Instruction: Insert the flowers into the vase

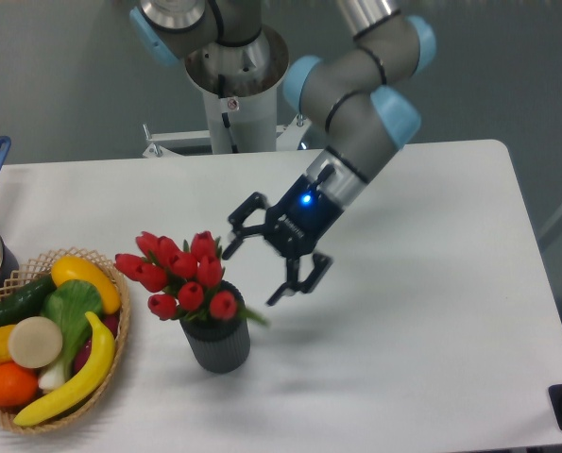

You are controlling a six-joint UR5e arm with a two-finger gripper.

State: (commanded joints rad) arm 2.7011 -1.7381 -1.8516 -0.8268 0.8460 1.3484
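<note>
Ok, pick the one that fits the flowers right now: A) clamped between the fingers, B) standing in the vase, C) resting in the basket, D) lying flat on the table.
B: the flowers stand in the vase, and the gripper is open beside them, clear of the bunch.

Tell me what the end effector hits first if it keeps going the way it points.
Probably the red tulips in the grey ribbed vase; the open end effector aims down-left at them, though depth is unclear.

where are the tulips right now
The flowers stand in the vase at the table's front left, just right of the basket, with the open gripper apart to their upper right.
</note>
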